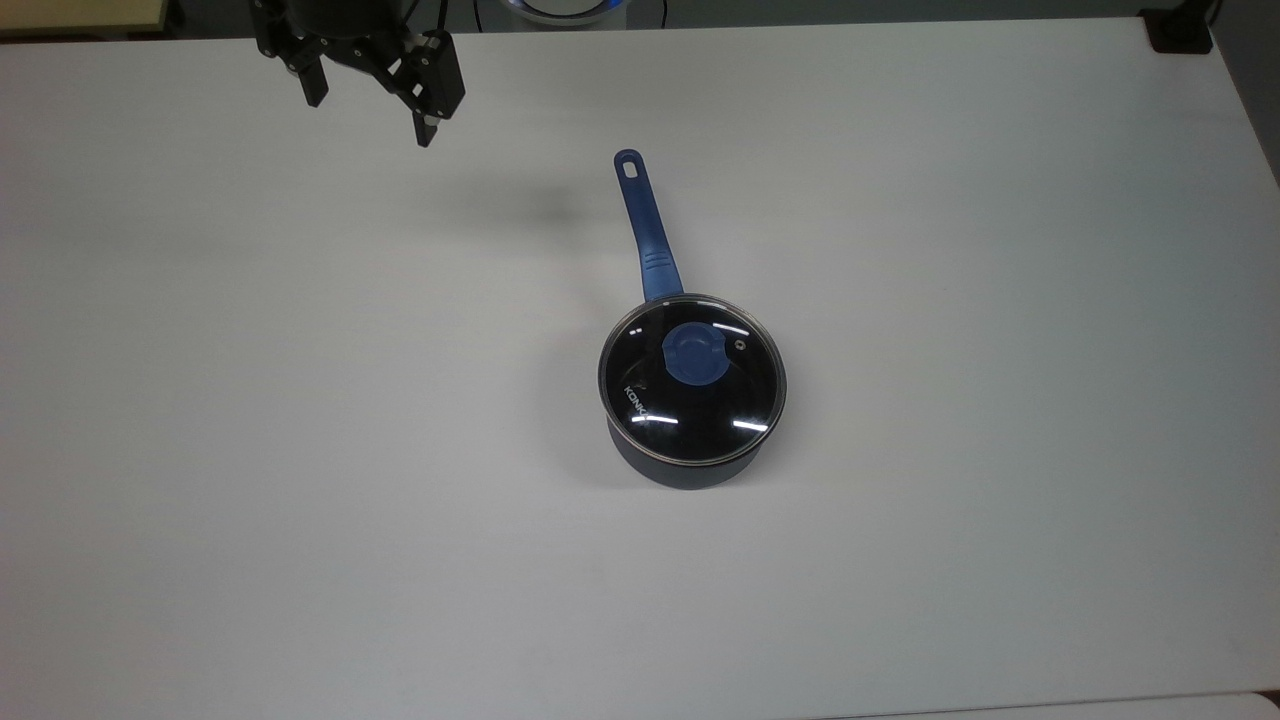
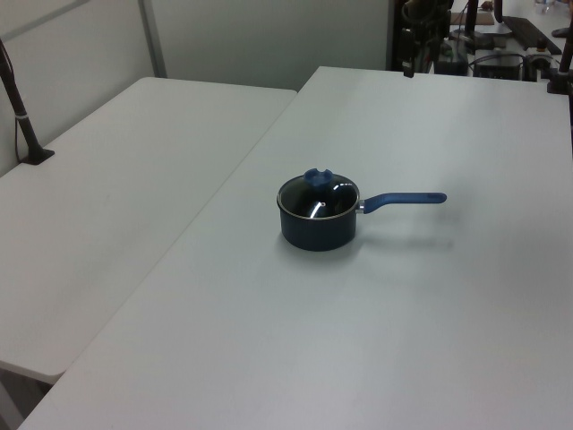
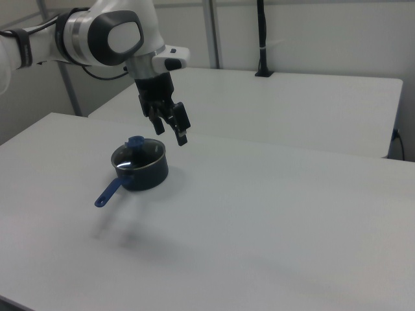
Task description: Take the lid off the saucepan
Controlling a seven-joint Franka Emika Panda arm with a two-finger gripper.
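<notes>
The dark saucepan [image 1: 680,474] stands in the middle of the white table, its long blue handle [image 1: 647,222] pointing toward the top view's upper edge. The glass lid [image 1: 690,410] sits flat on it, with the blue knob [image 1: 697,355] at its centre and white lettering near the rim. My gripper [image 1: 370,115] hangs open and empty in the air, far off toward the top view's upper left. In the right view the gripper [image 3: 170,132] hovers above and just right of the saucepan [image 3: 141,173] and lid [image 3: 137,154]. The left view shows the saucepan [image 2: 315,229] with its handle [image 2: 405,200] pointing right.
The white table [image 1: 300,450] is bare all round the pan. A second white table [image 2: 116,188] adjoins it on the left view's left, with a black post [image 2: 21,112] at its far edge. A dark block [image 1: 1180,30] sits at the top view's upper right corner.
</notes>
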